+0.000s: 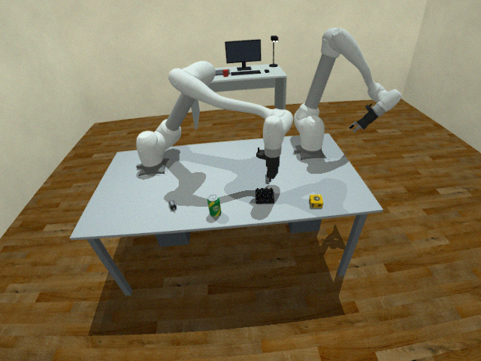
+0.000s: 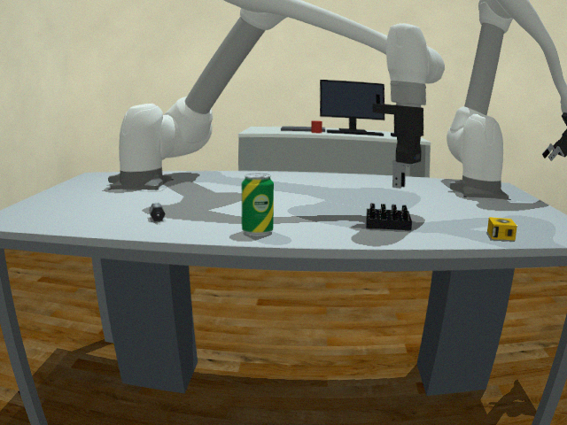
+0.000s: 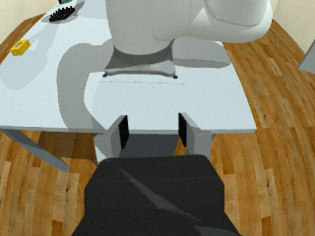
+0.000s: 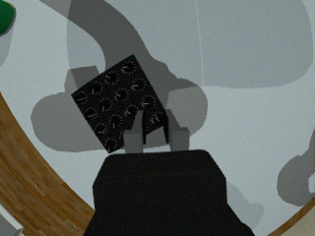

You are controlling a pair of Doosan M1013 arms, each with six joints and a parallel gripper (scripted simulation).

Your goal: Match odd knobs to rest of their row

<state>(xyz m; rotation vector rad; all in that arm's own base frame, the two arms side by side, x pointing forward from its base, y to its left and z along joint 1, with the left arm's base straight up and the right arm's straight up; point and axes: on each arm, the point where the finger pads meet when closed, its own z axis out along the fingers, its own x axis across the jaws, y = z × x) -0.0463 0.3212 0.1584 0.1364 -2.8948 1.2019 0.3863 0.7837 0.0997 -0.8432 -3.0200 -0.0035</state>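
The black knob box (image 1: 264,201) (image 2: 388,225) (image 3: 62,15) (image 4: 118,107) stands on the table with four rows of four black knobs. In the right wrist view it appears turned at an angle, and pale pointer lines and marks show on its top; the row labels are too small to read. My right gripper (image 1: 268,180) (image 2: 399,181) (image 4: 154,120) points down above the box, clear of the knobs, with its fingers partly open and nothing between them. In the right wrist view its fingertips overlap one corner of the box. My left gripper (image 1: 354,126) (image 2: 553,153) (image 3: 153,124) is open and empty, far from the box.
A green can (image 1: 213,206) (image 2: 257,204) (image 4: 6,17) stands on the table (image 1: 131,217) (image 2: 315,235), left of the box in the top and exterior views. A yellow block (image 1: 316,201) (image 2: 501,228) (image 3: 20,47) lies to its right. A small dark cylinder (image 1: 172,205) (image 2: 157,212) lies farther left.
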